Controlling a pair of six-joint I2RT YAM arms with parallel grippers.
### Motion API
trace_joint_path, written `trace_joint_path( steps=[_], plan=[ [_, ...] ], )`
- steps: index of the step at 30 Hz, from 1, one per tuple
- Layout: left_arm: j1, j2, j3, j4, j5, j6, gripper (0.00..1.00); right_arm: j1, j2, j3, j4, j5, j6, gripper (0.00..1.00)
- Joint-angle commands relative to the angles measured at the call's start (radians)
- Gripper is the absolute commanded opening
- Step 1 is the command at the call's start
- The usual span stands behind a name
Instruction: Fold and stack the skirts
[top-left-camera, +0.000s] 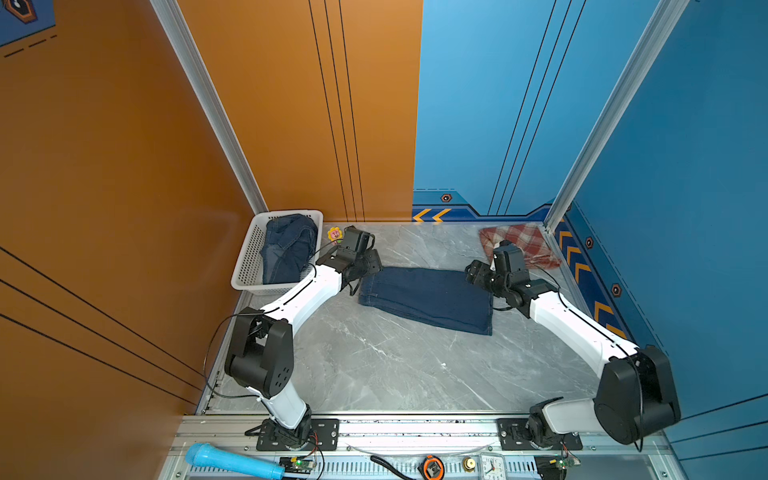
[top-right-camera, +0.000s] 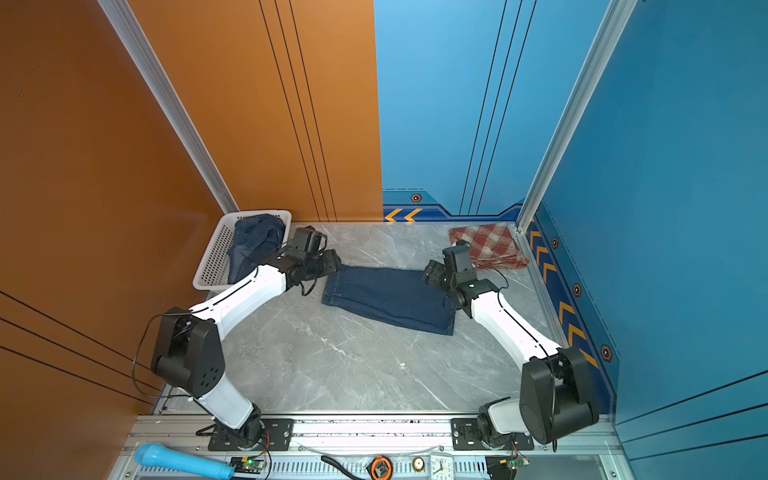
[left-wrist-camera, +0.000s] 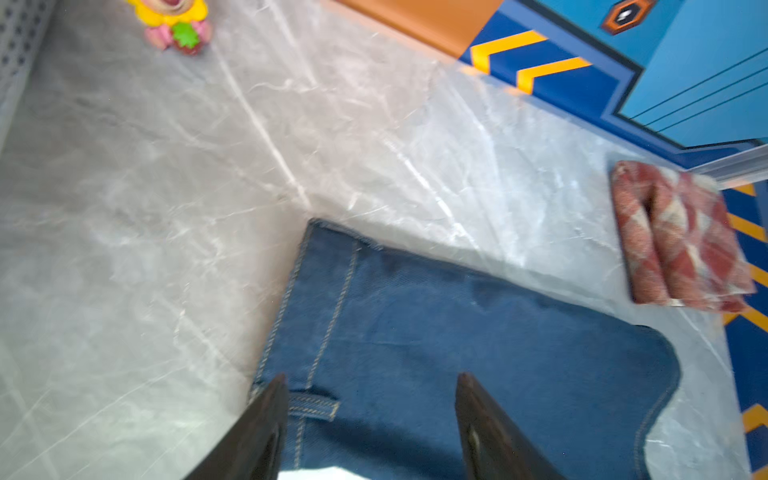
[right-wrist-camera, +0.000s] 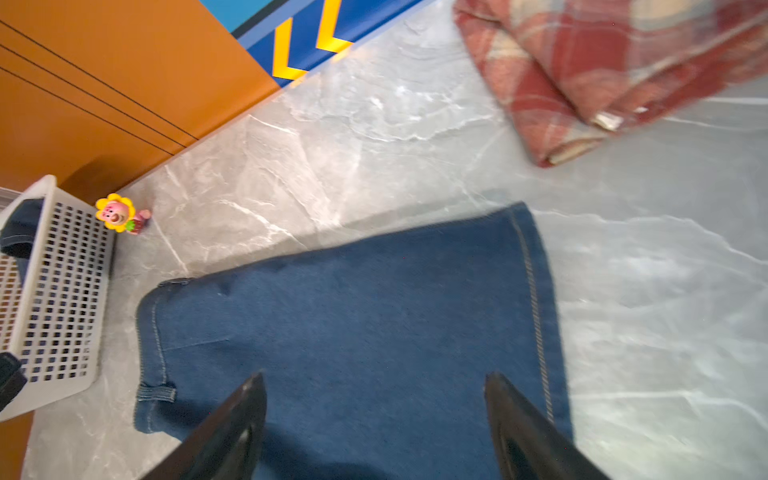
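1. In both top views the folded denim skirt (top-left-camera: 428, 299) lies flat mid-table (top-left-camera: 395, 374); the left gripper (top-left-camera: 369, 269) hangs at its far waistband corner, the right gripper (top-left-camera: 478, 272) at its far hem corner; the plaid skirt (top-left-camera: 528, 245) lies folded in the far right corner, only a small gap away; a second denim skirt (top-left-camera: 289, 249) sits crumpled in the basket (top-left-camera: 249, 266) at far left.
2. From these views the step looks like a move above the cloth after laying a fold; to do it well, both arms should stay clear of the cloth, so neither corner gets dragged and the edges stay matched.
3. In the left wrist view the left gripper (left-wrist-camera: 372, 375) has its jaws well apart with nothing held; denim (left-wrist-camera: 457, 332) shows between them, and a belt loop sits just beside one finger (left-wrist-camera: 266, 415); the tips are clear of the cloth; that finger should clear the loop without snagging it.
4. In the right wrist view the right gripper (right-wrist-camera: 375, 374) is likewise spread wide and empty over the skirt (right-wrist-camera: 353, 311), near the stitched hem; staying clear of the cloth here avoids peeling the top layer back.
5. Across the views, a further fold, waistband toward hem, probably suits before stacking; each grip should pinch all layers at a corner; the plaid skirt (right-wrist-camera: 602, 62) looks the likely base of the stack.
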Motion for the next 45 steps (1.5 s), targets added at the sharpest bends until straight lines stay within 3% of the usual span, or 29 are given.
trace_joint_path(
  steps=[1,7,14,20,28,34,45],
  plan=[
    [-0.017,0.121,0.057,0.087,0.078,-0.033,0.65,0.039,0.115,0.066,0.160,-0.007,0.072,0.85],
    [0.006,0.308,0.132,0.268,0.188,-0.092,0.64,0.095,0.350,0.126,0.456,0.009,0.248,0.85],
    [0.039,0.419,0.063,0.408,0.194,-0.093,0.63,0.149,0.555,0.171,0.638,0.055,0.362,0.87],
    [0.042,0.445,-0.013,0.457,0.182,-0.100,0.62,0.158,0.607,0.199,0.638,0.061,0.363,0.87],
    [0.039,0.444,-0.034,0.458,0.177,-0.091,0.62,0.176,0.552,0.262,0.540,0.082,0.293,0.87],
    [0.039,0.438,-0.045,0.458,0.168,-0.086,0.59,0.191,0.618,0.337,0.536,0.019,0.427,0.86],
    [0.036,0.441,-0.054,0.459,0.162,-0.081,0.49,0.231,0.740,0.368,0.609,0.032,0.549,0.86]
  ],
)
